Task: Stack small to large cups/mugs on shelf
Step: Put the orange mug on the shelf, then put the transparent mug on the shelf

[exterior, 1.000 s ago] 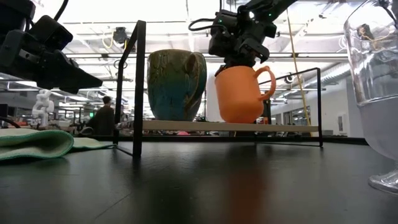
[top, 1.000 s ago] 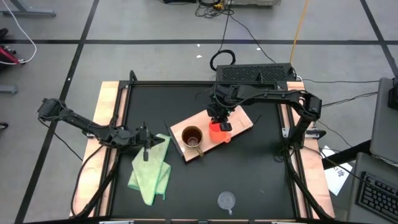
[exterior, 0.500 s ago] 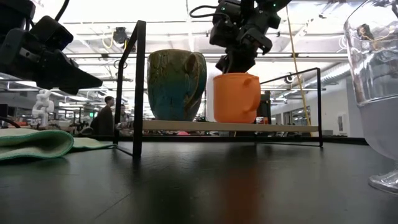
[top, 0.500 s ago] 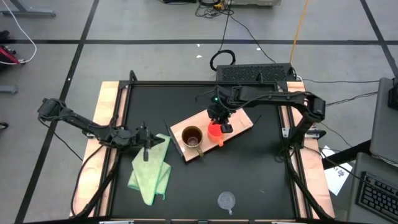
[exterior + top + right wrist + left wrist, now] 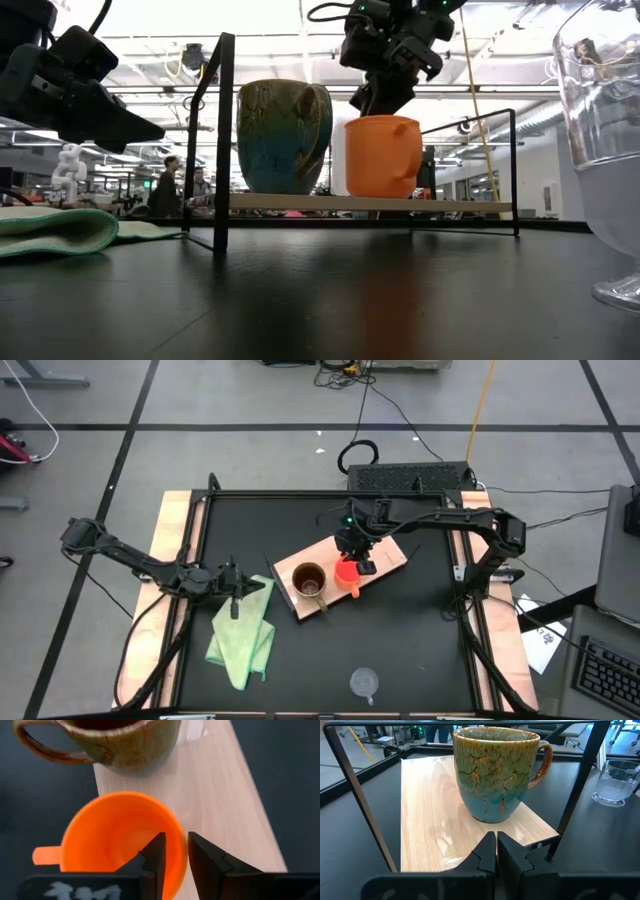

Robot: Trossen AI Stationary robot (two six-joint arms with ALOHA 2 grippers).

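Grey floor tiles and cables ring the black desk [image 5: 400, 640] in the high view, where the shelf [image 5: 392, 557] lies tilted at centre, bearing the brown mug [image 5: 309, 579] and, just beside it, the orange mug [image 5: 346, 573]; the right pincer [image 5: 352, 556] hangs over the orange mug, the left pincer [image 5: 238, 582] waits by a green cloth [image 5: 240, 640], and the glass cup [image 5: 364, 682] stands well apart near the front edge. From table height, the orange mug [image 5: 382, 156] rests flat on the shelf [image 5: 450, 206] beside the brown mug [image 5: 283, 136], the right pincer [image 5: 388, 92] at its rim. Seen from the left wrist, the left pincer [image 5: 496, 840] is pressed together on nothing, facing the brown mug [image 5: 497, 770]. Seen from the right wrist, the right pincer [image 5: 174, 851] straddles the orange mug's [image 5: 117, 833] wall with its fingers slightly spread; whether it grips cannot be told. Releasing well probably means opening fully and lifting straight up, so neither finger drags the rim or tips the mug.
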